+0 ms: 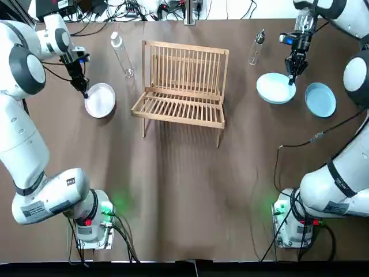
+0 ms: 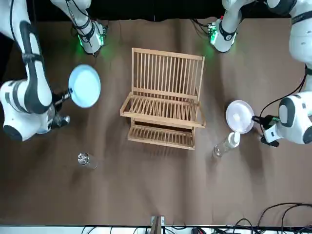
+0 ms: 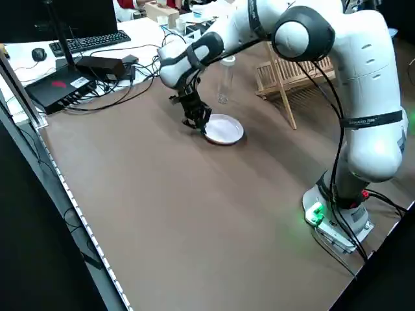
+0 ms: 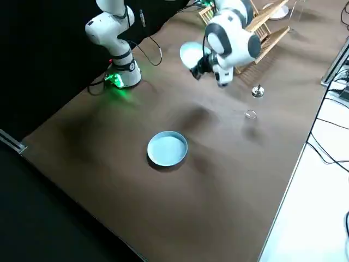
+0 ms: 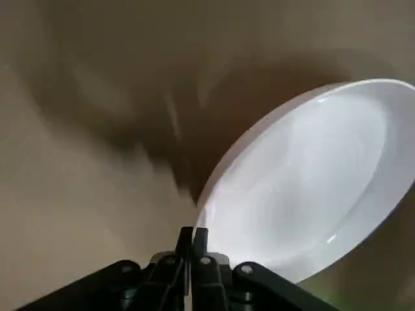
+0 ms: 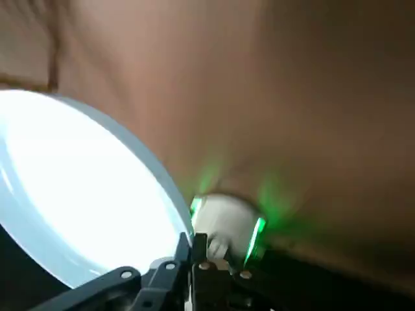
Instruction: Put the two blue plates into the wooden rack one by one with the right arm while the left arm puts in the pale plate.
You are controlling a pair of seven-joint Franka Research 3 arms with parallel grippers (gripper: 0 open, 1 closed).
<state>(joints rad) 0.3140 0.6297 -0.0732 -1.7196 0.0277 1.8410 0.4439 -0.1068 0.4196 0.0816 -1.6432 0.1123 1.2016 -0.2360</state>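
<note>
Wooden rack (image 1: 181,86): mid-tabletop (image 1: 184,190), slots empty.
Right tool (image 1: 292,76): fingers pinched on the rim of one blue plate (image 1: 275,88), held tilted above the tabletop, to the rack's right.
Second blue plate (image 1: 320,99): flat on the tabletop, just beside the first.
Left tool (image 1: 85,92): fingers pinched on the rim of the pale plate (image 1: 100,100), tilted, left of the rack.
Clear bottle (image 1: 122,55): standing between pale plate and rack.
Small glass bottle (image 1: 256,47): near the rack's far right corner.

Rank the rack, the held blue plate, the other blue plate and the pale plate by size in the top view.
1. rack
2. held blue plate, though it is raised nearer the camera
3. other blue plate and pale plate: look alike, not ranked
</note>
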